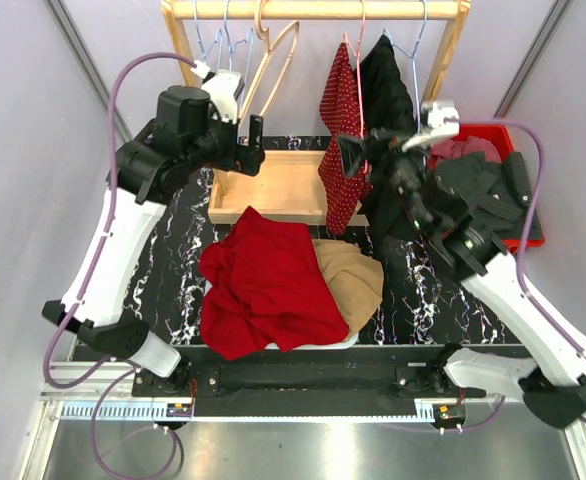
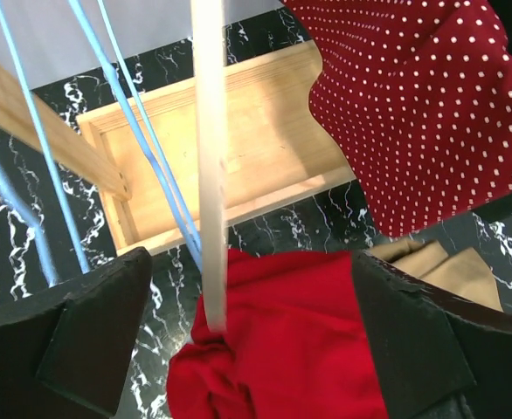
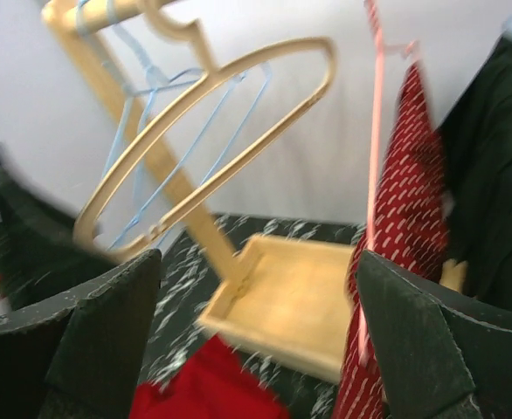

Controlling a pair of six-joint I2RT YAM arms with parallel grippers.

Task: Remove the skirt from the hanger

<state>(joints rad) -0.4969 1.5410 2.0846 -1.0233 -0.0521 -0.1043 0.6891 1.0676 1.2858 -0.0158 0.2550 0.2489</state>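
Fingers (image 2: 90,340) of the left gripper (image 1: 250,152) stand wide apart and hold nothing. In the left wrist view a pale bar of the wooden hanger (image 1: 273,70) runs down between them, but I cannot tell if it touches either one. This gripper is at 10 o'clock in the top view, up beside the rack.

The right gripper (image 1: 353,155) is spread wide too, with nothing in it. It sits at 1 o'clock, right against the dotted red cloth (image 1: 341,110) that hangs on a thin pink hanger. Its wrist picture is blurry, so small things there are hard to make out.

The red skirt (image 1: 268,280) is off the hanger. It lies in a heap in the middle of the table (image 1: 173,270), at 6 o'clock from the wooden tray (image 1: 283,190). It covers part of a tan cloth (image 1: 353,280). Something white peeks out under the heap's near edge.

The wooden hanger is bare and hangs tilted on the rail (image 1: 313,9) next to blue wire hangers (image 1: 223,45). A black garment (image 1: 385,80) hangs at 1 o'clock, its bottom hidden behind the right arm. At 2 o'clock a red bin (image 1: 493,135) of dark clothes is partly hidden by that arm.
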